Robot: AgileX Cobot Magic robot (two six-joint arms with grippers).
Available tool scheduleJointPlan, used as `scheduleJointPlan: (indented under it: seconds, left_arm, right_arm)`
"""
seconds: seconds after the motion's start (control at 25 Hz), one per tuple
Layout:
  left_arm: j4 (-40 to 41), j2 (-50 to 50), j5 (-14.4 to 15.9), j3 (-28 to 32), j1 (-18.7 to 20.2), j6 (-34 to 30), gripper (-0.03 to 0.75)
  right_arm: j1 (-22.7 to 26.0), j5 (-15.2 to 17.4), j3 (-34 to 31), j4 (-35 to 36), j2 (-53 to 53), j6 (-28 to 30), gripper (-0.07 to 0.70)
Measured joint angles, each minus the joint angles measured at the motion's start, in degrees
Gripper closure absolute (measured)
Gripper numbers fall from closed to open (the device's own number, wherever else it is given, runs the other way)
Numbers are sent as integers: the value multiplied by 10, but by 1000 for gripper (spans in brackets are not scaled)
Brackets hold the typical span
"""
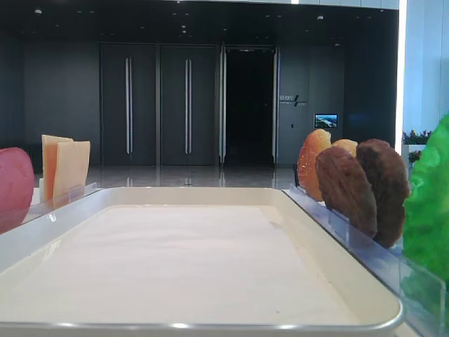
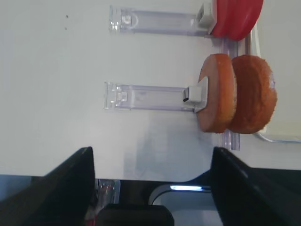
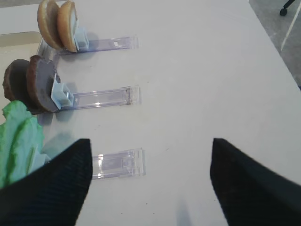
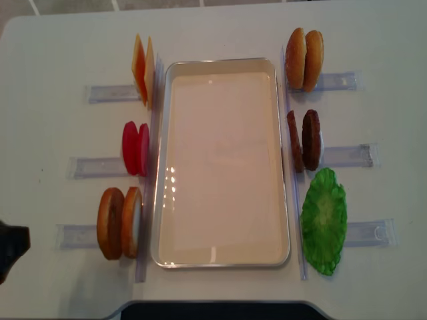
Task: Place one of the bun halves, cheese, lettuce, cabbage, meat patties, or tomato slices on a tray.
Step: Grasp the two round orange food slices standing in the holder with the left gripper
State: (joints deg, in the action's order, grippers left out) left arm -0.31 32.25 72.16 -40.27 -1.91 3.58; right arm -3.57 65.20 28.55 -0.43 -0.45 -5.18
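Note:
The cream-white tray [image 4: 223, 257] lies mid-table with nothing on it. Left of it, upright in clear racks, stand cheese slices [image 4: 141, 70], tomato slices [image 4: 135, 148] and two bun halves [image 4: 120, 223]. On its right are two more bun halves [image 4: 304, 50], two meat patties [image 4: 304, 140] and green lettuce [image 4: 323, 220]. My left gripper [image 2: 150, 183] is open over the table's near edge, apart from the left bun halves [image 2: 235, 94], nothing between its fingers [image 2: 51, 188]. My right gripper [image 3: 150, 179] is open above bare table, right of the lettuce [image 3: 19, 141] and its rack [image 3: 117, 162].
Clear slotted racks [image 4: 333, 157] stick out sideways from both long sides of the tray. A dark part of my left arm [image 4: 10, 250] shows at the bottom left edge. The table's front edge [image 2: 150, 175] runs just under the left gripper.

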Motion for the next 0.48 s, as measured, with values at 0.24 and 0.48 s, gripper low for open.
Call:
scheduleJointPlan:
  seconds: [0.24, 0.48]
  left_arm:
    - [-1, 134, -2, -27, 0, 1, 136]
    - [-10, 258, -10, -89, 0, 3, 137]
  right_arm:
    - [0, 0, 0, 0, 0, 0, 104]
    - [0, 0, 0, 0, 0, 0, 104]
